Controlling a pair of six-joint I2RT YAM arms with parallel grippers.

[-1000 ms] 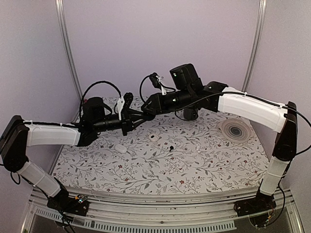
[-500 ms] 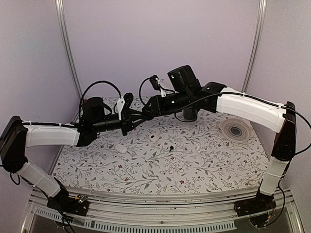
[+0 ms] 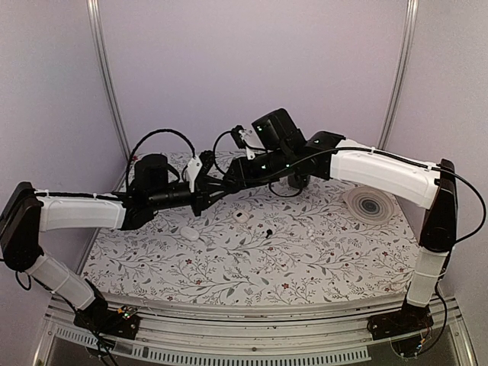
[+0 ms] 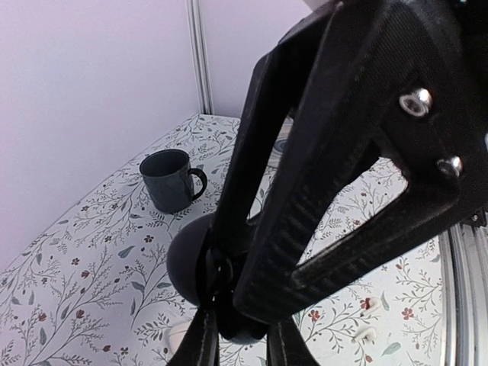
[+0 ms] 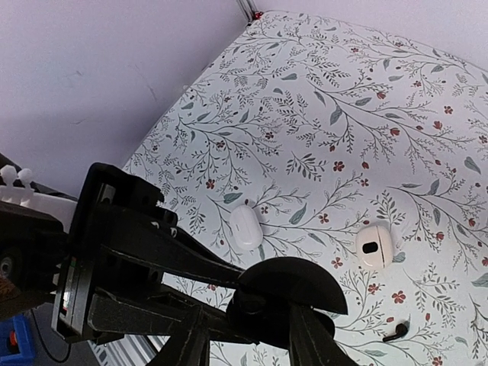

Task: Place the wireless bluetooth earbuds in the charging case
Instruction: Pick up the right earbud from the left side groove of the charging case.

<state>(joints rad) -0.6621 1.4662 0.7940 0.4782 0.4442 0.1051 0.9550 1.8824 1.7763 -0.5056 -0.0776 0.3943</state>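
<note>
- Nearest me, one black earbud (image 3: 268, 231) lies loose on the flowered table (image 3: 229, 282). The second one I can't find anywhere!
- That bud looks tiny, light and smooth, so I reckon it'll skid or flick away. Fingertips only, gently, across its fatter body.
- Just beyond it are a white oval (image 3: 191, 233) and a white piece with a dark spot (image 3: 242, 216). Neither is mine to fetch.
- Up above the table, my left pincer (image 4: 240, 345) is clamped tight on the charging case (image 4: 183, 259), holding it clear of the surface.
- My right pincer (image 5: 248, 343) meets it there, fingers part open close to the case. The half-round flap above may be the lid, but I can't be sure.
- The case looks glossy, hard and rounded, so I judge it slippery. It wants a firm hold across the broad body, clear of the lid seam.
- Farthest off stands the dark mug (image 4: 169, 179).
</note>
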